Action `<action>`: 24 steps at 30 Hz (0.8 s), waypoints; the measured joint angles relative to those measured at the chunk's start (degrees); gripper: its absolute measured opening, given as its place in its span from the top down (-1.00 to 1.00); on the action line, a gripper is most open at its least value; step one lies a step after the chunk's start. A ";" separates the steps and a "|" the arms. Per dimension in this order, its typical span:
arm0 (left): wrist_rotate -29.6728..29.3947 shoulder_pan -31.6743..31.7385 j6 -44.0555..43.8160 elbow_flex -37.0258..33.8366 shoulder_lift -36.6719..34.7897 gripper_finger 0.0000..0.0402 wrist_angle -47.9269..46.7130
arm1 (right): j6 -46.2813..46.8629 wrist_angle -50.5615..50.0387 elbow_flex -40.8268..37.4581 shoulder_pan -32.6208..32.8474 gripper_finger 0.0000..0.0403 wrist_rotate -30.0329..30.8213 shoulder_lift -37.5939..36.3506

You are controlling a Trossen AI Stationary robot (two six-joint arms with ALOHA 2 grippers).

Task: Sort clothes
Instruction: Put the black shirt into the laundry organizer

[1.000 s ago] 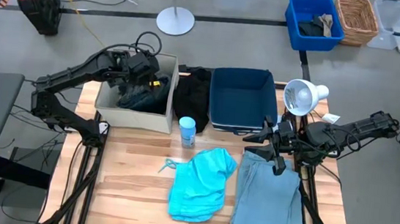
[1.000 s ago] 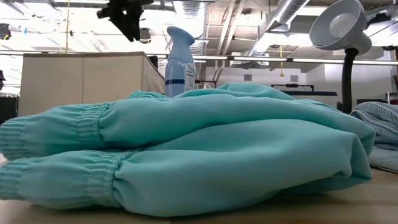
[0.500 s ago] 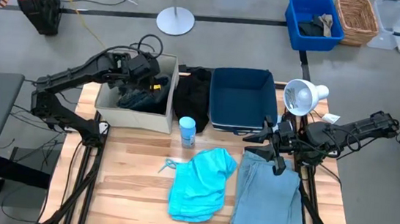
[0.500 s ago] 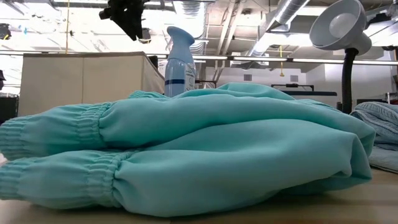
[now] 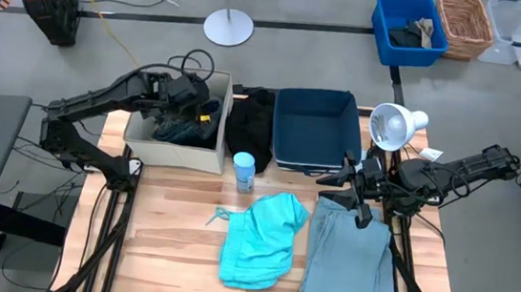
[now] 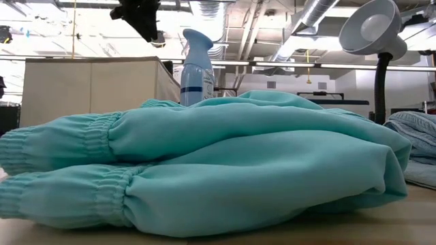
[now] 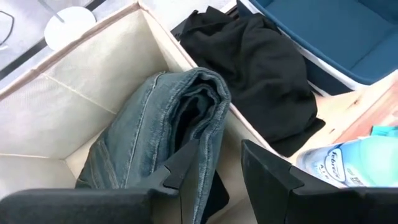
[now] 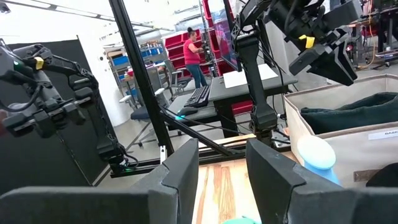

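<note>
Left pincer (image 7: 217, 165): fingers parted, empty, above the beige box (image 5: 204, 156) holding the dark garment (image 7: 165, 121). Black garment (image 5: 252, 116) lies nearest, just beside the box. Right pincer (image 5: 360, 189): parted, empty, at the trousers' (image 5: 345, 264) top edge.

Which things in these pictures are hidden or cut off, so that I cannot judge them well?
- Beige box, low view: its wall hides what lies inside.
- Black garment, low view: hidden behind the turquoise garment.
- Grey-blue trousers, high view: cut off by the bottom edge.
- Left gripper, low view: cut off by the top edge.
</note>
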 joint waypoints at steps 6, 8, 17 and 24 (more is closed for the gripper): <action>-0.02 -0.39 0.01 0.00 0.00 0.43 0.96 | 0.02 0.00 0.00 0.00 0.25 0.00 0.00; -0.02 -0.39 0.01 0.00 0.00 0.43 0.96 | 0.02 0.02 0.00 0.00 0.25 0.00 0.00; -0.03 -1.66 1.61 -0.02 -0.10 0.43 4.80 | 0.01 2.76 0.01 -0.01 0.25 0.54 0.52; 0.07 -2.74 2.81 -0.02 -1.19 0.43 10.22 | -4.53 2.18 6.81 -2.02 0.25 0.52 5.50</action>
